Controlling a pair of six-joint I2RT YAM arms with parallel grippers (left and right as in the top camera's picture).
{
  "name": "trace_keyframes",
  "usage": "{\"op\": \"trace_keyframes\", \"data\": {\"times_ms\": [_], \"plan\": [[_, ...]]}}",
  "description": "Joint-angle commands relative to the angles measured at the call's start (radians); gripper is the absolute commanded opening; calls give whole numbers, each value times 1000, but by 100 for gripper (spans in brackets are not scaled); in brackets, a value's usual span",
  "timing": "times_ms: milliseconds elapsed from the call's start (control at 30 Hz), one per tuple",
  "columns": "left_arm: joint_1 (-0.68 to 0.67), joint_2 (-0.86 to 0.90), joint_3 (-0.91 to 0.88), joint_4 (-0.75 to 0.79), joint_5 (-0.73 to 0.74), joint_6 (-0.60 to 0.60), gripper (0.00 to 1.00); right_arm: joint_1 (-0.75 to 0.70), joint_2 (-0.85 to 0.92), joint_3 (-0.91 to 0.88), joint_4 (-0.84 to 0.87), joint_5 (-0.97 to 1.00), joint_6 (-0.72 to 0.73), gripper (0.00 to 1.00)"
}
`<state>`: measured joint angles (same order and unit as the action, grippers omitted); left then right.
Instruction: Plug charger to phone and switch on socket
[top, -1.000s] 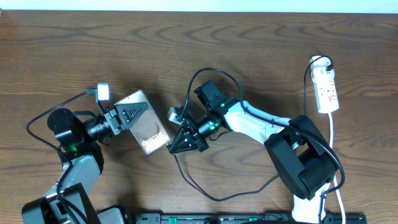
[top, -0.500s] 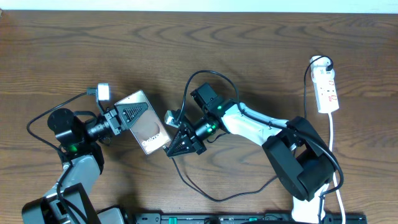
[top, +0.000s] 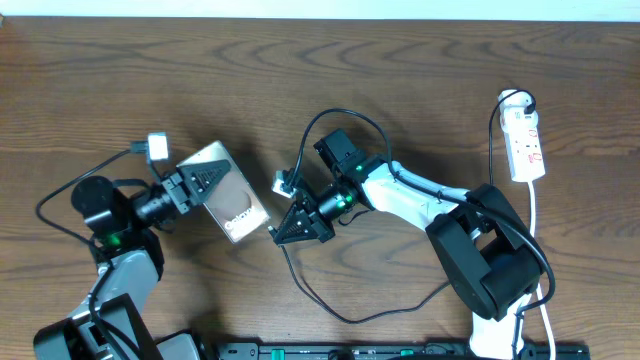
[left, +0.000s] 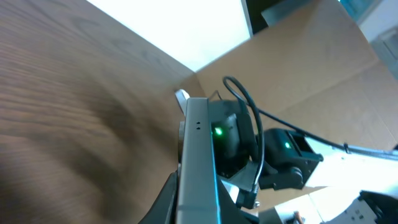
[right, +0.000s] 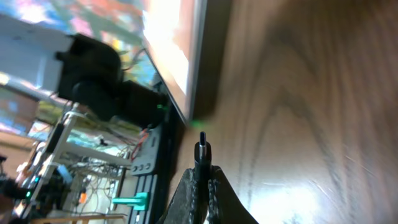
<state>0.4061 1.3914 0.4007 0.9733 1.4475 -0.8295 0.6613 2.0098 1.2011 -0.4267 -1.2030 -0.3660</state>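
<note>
My left gripper (top: 205, 180) is shut on the phone (top: 228, 192), a grey slab with white lettering held tilted above the table. In the left wrist view the phone (left: 198, 155) shows edge-on between the jaws of the left gripper (left: 198, 208). My right gripper (top: 285, 232) is shut on the charger's small plug tip (right: 203, 149), which points at the phone's lower end (right: 177, 56) with a small gap between them. The charger's thin black cable (top: 350, 320) loops across the table below the right arm. The white socket (top: 525, 140) lies at the far right, away from both grippers.
The socket's white cord (top: 535, 215) runs down the right side past the right arm's base (top: 490, 260). A small white block (top: 157, 146) rides on the left arm. A black rail (top: 400, 350) lines the table's front edge.
The left gripper has carried the phone a little left and up. The right gripper with the plug tip drifted toward the phone and back slightly right.
</note>
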Motion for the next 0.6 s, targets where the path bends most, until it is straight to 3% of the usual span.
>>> {"op": "trace_keyframes", "data": {"times_ms": [0,200,400,567], "plan": [[45,-6,9,9,3,17,7,-5,6,14,10,84,105,1],[100,-6,9,9,55,17,7,-14,6,14,50,314,331,1],[106,-6,9,9,64,16,8,-10,6,14,45,769,613,1],[106,-6,9,9,68,16,7,10,6,14,54,1055,727,1]]}}
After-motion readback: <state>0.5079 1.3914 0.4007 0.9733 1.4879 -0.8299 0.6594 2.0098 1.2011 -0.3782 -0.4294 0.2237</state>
